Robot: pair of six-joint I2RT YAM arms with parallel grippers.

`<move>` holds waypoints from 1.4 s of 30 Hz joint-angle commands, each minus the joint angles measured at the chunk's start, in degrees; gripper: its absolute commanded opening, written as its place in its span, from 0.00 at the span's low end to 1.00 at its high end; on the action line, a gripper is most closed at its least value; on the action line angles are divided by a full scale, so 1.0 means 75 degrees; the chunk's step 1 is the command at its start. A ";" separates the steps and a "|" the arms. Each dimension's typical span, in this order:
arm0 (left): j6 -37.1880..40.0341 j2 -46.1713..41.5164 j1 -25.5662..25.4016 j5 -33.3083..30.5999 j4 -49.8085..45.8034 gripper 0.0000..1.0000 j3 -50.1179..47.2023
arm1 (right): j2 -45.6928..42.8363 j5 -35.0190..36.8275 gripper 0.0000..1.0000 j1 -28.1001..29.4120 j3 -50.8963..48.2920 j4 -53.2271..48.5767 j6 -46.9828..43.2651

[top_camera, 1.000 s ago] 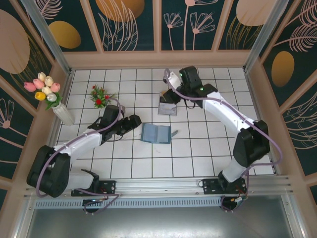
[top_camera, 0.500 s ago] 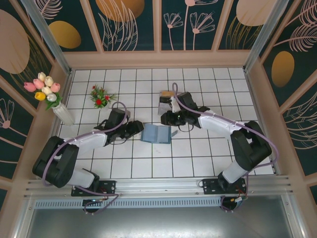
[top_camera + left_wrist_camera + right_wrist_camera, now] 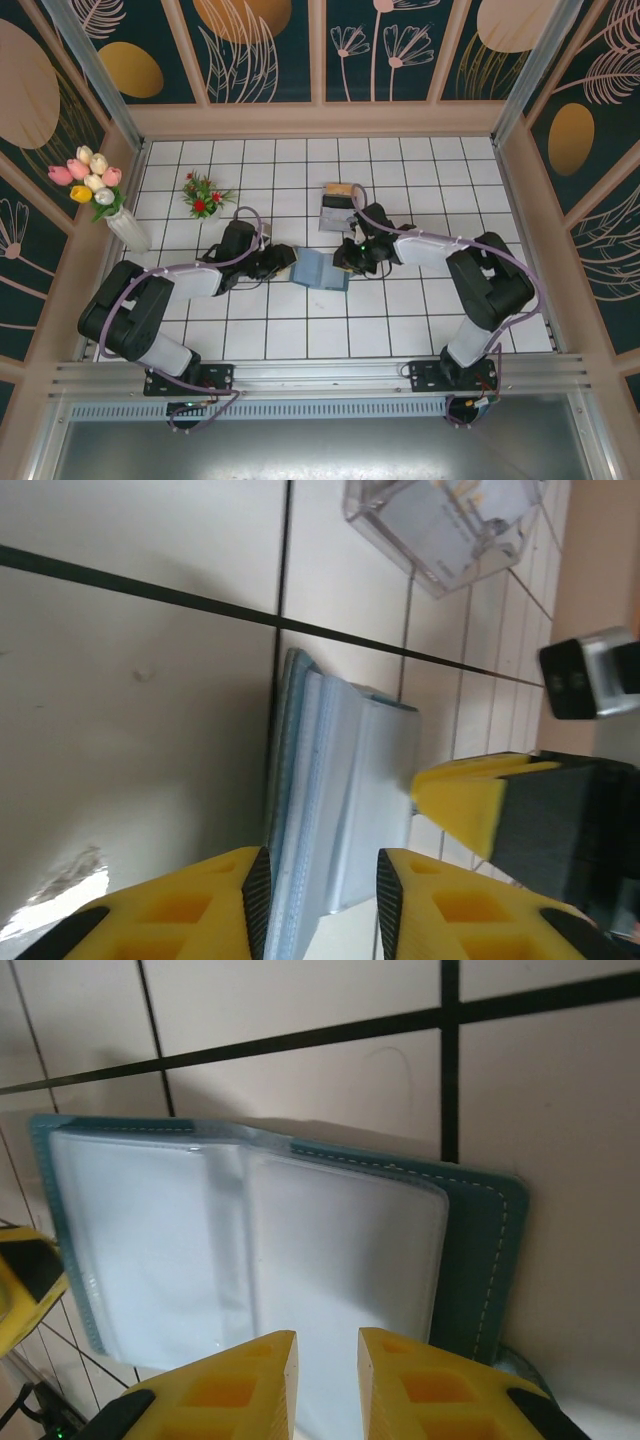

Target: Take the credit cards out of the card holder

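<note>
The card holder (image 3: 320,268) lies open and face up in the middle of the tiled table (image 3: 250,330), with a small stand (image 3: 338,208) just beyond it. An arm comes in low from each side. The left gripper (image 3: 320,890) straddles the left edge of the holder. Its fingers are narrow with the stacked leaves between them, but I can't tell whether they are actually pinching. The right gripper (image 3: 327,1380) sits over the right-hand leaf. Its fingers are also narrow, and I can't tell whether anything is caught between them.

I think the job here is to pin one side and draw a card from the other. The left grip should stay low on the cover edge so the holder neither lifts nor folds shut. The right fingers need to take the card alone, not the clear pocket over it, and slide it out flat along the pocket.

I can't see any of the credit cards (image 3: 340,1260) under the plastic. Opened out, the holder's long axis runs from one arm to the other, slightly skewed to the tile lines, and its fold runs front to back. I can't tell which way the pockets open.
</note>
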 commanded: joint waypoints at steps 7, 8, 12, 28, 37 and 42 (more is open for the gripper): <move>-0.0327 0.0069 -0.0090 0.1196 0.1458 0.29 -0.0159 | 0.0458 0.0279 0.25 -0.0040 -0.0138 -0.0283 0.0151; -0.0249 -0.0013 -0.0099 0.1029 0.1213 0.28 -0.0127 | 0.0459 0.0331 0.25 -0.0060 -0.0144 -0.0315 0.0133; 0.0577 -0.0423 -0.0090 -0.1082 -0.1391 0.38 0.0317 | 0.0475 0.0455 0.25 -0.0086 -0.0195 -0.0384 0.0114; 0.0331 0.0655 -0.0223 0.0881 0.0493 0.36 0.0436 | 0.0794 0.0454 0.24 -0.0088 -0.0139 -0.0376 -0.0008; -0.0198 0.0221 -0.0539 0.1279 0.1339 0.16 0.0250 | 0.0918 0.0406 0.24 -0.0096 -0.0115 -0.0369 -0.0039; -0.0613 0.0082 -0.0797 0.1059 0.1766 0.12 0.0185 | 0.1042 0.0291 0.24 -0.0117 -0.0141 -0.0320 -0.0047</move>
